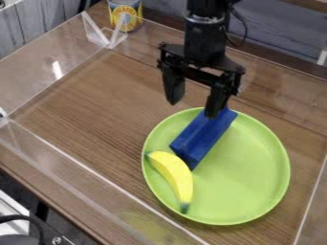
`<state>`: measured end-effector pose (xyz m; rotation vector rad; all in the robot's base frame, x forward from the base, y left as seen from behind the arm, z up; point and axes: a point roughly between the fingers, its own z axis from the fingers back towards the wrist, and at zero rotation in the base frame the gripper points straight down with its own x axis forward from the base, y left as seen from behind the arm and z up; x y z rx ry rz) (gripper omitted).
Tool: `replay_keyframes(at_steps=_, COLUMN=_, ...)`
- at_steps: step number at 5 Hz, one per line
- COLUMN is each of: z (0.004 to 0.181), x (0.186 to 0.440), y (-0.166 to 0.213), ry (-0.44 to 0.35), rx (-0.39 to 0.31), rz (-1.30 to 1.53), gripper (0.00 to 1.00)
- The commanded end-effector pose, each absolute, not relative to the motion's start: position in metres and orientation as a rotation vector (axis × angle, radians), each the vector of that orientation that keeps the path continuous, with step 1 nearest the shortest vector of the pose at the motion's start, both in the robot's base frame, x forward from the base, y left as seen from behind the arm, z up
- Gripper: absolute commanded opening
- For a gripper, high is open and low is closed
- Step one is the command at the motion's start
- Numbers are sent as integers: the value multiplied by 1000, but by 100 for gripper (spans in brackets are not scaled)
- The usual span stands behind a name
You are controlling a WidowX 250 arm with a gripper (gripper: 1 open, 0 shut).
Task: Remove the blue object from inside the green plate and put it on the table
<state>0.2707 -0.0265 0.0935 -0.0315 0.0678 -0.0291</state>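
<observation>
Blue object: elongated royal-blue rectangular block with a stepped ridge, lying diagonally on the plate, right of frame centre, upper end toward the plate's far rim.
Plate: large round lime-green flat plate with a shallow rim, lower right of the frame, resting on the table.
Other item on plate: yellow banana, lower left part of the plate, its upper end just beside the block's lower end; contact between them cannot be made out.
Table: brown wood-grain tabletop, bordered by low clear plastic walls; bare wood fills the left and centre of the frame.
Background: yellow can-like container at upper left, outside the wall.
Gripper: black two-fingered gripper, upper centre of the frame, pointing straight down, over the block's upper end.
Gripper state: jaws spread wide, nothing between them. One finger hangs left of the block's upper end, the other over the end itself; no touch can be seen.
Done: nothing visible. Block lies wholly inside the plate, no grasp made.
Step in hand (judgement): lining up above the block for the pick.
Left (judgement): descend so the fingers straddle the block, close, lift clear of the rim, carry to bare wood, release.
Watch (judgement): banana sits close to the block's lower end and could get nudged.
</observation>
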Motion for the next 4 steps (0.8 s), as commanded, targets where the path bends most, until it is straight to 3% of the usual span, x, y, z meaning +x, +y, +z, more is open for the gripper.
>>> replay_keyframes(at_steps=1, z=104, x=274, y=-36, ry=-1, rx=-41, rz=-51, gripper=100)
replay_keyframes(at_steps=4, z=90, x=275, y=-44, ry=10, rx=-57, rz=-98, gripper=100)
